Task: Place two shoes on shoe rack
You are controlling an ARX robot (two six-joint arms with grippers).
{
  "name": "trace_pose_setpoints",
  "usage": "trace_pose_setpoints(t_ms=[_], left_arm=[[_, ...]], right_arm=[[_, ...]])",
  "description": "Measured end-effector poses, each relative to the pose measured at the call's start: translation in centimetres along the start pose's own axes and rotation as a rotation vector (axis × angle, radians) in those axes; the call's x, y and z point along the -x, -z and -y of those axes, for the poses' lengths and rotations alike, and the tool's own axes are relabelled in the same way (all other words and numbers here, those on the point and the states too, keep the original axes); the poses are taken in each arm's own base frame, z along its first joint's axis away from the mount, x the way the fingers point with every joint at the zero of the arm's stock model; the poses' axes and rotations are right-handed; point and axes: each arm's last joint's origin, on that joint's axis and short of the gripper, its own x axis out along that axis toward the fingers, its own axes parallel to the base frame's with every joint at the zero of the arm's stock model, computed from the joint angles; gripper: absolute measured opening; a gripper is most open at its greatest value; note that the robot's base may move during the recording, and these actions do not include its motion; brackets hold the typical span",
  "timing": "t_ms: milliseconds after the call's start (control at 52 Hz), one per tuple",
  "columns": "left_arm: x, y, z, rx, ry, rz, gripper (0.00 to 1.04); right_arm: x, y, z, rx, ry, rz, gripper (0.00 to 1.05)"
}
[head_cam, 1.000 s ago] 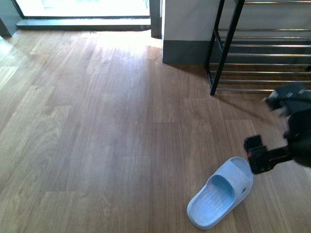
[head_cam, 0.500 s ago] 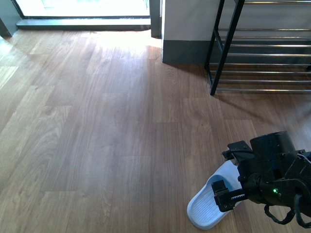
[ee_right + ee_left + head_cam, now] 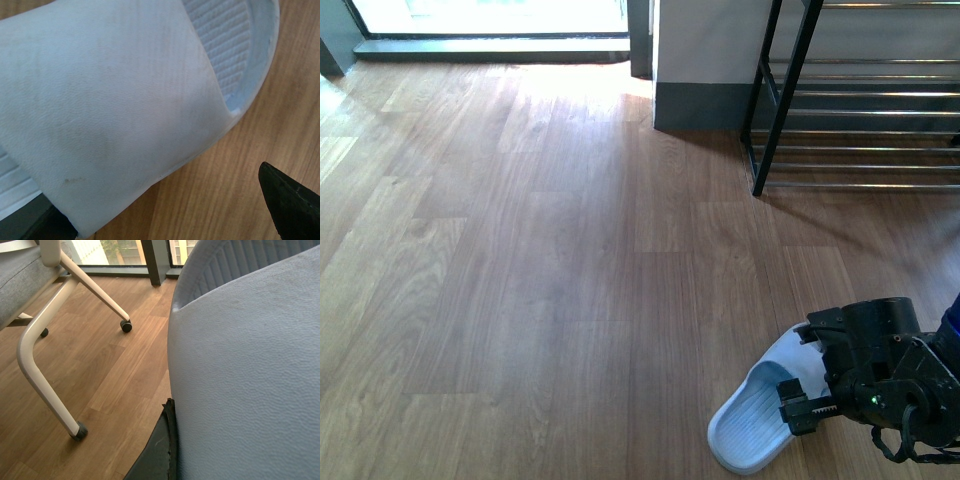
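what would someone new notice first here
A pale blue slipper lies on the wooden floor at the front view's lower right, with the black right hand open astride its strap. A black shoe rack with chrome bars stands at the upper right. A second pale blue slipper fills the left wrist view, a white-legged chair behind it.

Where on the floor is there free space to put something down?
Free: the wide floor left of the slipper, back to the window; also a strip between slipper and rack. Crowded: the near right corner, where the right hand straddles the slipper.
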Motion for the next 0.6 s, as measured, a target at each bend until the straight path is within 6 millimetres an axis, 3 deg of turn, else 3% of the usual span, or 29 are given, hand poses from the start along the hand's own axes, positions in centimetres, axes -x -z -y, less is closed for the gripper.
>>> trace_pose_setpoints(t_ms=[231,462,596], left_arm=[[0.0,0.0,0.0,0.000,0.000,0.000,0.02],[0.0,0.0,0.0,0.000,0.000,0.000,0.02],[0.0,0.0,0.0,0.000,0.000,0.000,0.02]], right_arm=[[-0.2,0.0,1.7,-0.037,0.046,0.028,0.96],[-2.1,-2.5,2.4,-0.050,0.114,0.091,0.95],[-3.4,-3.2,3.2,-0.057,0.125,0.090,0.75]])
